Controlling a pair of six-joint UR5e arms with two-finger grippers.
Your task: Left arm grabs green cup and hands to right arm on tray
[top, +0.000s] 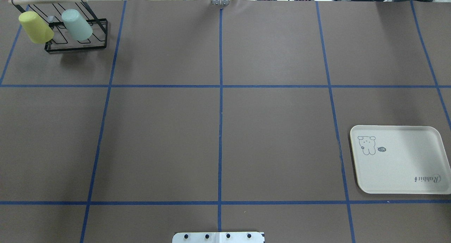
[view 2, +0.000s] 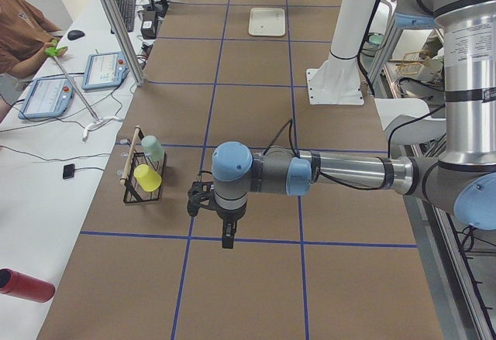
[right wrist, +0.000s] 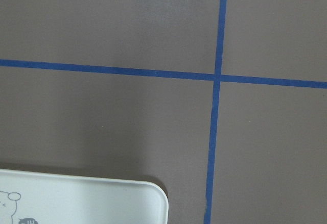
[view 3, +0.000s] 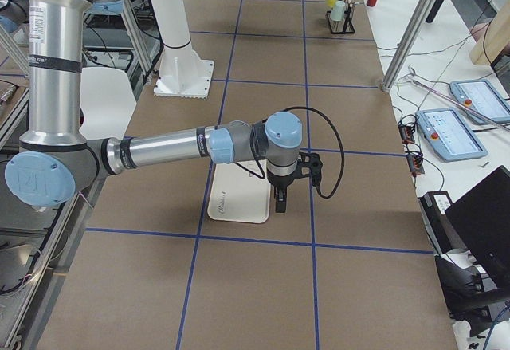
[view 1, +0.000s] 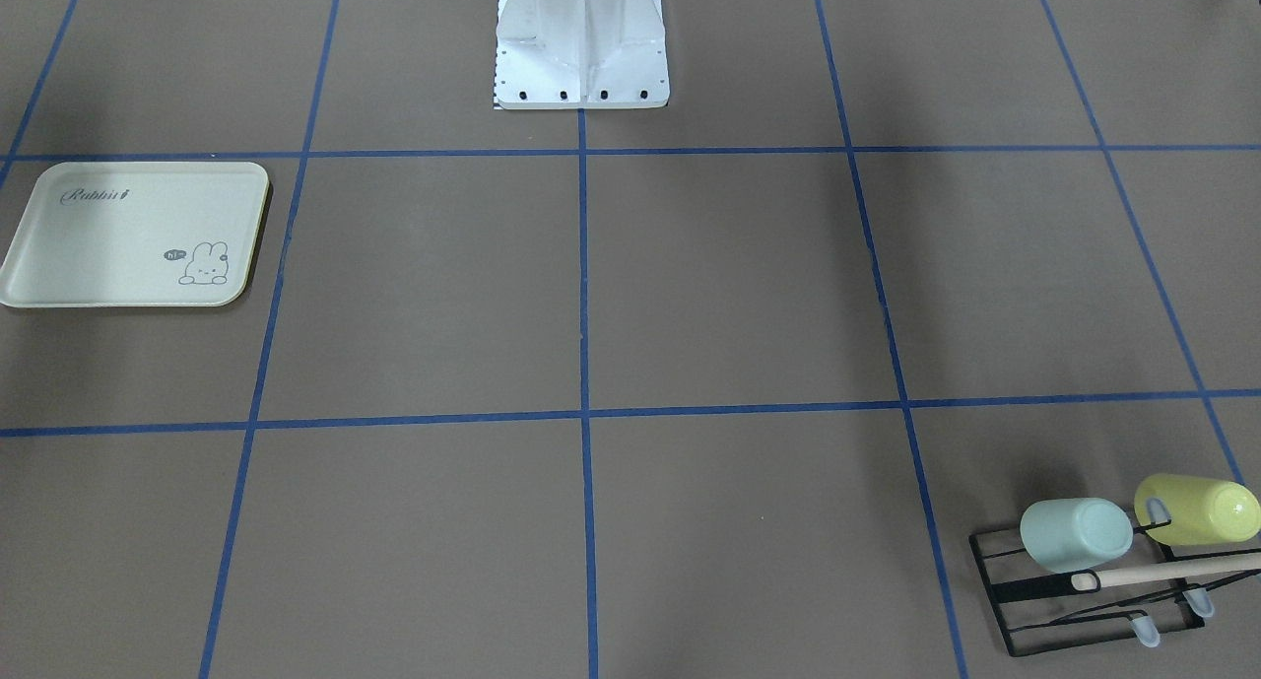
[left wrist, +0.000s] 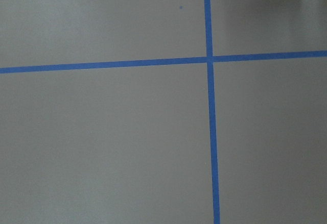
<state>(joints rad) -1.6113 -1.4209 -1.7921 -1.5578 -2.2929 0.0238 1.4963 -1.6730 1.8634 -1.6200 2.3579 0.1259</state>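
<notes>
small pale mint-green plastic cup sits on the far-left black wire rack, just beside a yellow-green plastic cup. the left end effector, whose opening i cannot tell, could grab the wrong one.

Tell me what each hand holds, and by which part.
Nothing: the left hand and right hand both hang bare. The green cup sits on the rack.

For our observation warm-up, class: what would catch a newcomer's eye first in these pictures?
The green cup and a yellow-green cup sit tilted on a black wire rack at the far corner of the table on the robot's left. The cream tray lies on the robot's right. The left arm and right arm reach over the table.
</notes>
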